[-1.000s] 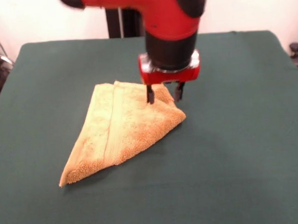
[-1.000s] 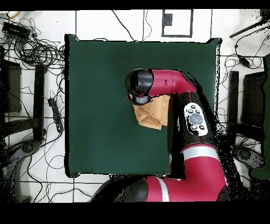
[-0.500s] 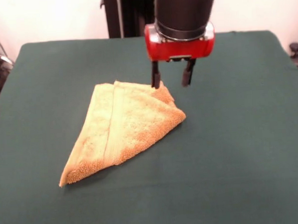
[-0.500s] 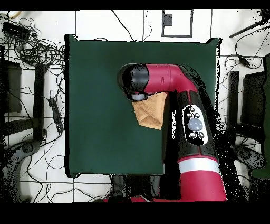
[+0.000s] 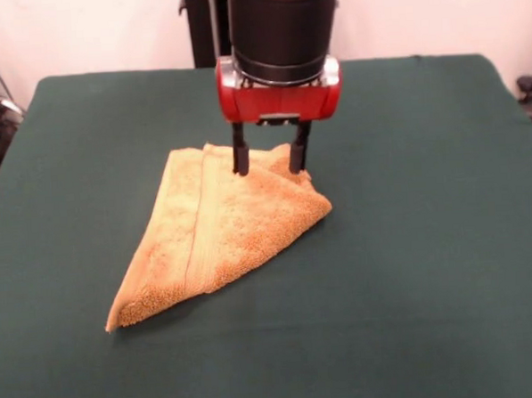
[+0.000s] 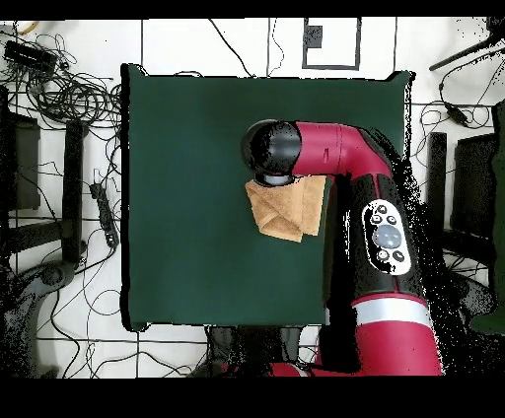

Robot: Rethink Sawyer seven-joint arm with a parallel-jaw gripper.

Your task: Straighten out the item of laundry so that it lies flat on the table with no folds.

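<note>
Folded towel on the green table, gripper above it

The table (image 5: 430, 271) fills the front view; the golden-orange towel (image 5: 219, 233) lies folded into a rough triangle left of centre. The gripper (image 5: 269, 159) hangs over its upper corner, fingers (image 5: 240, 156) apart, holding nothing.

Hidden and cut off
Overhead, the arm (image 6: 340, 163) covers the gripper and part of the towel (image 6: 286, 209); front view crops the arm.

Orange towel (image 5: 216, 233) folded triangular, mid-table (image 5: 430, 271).
</note>
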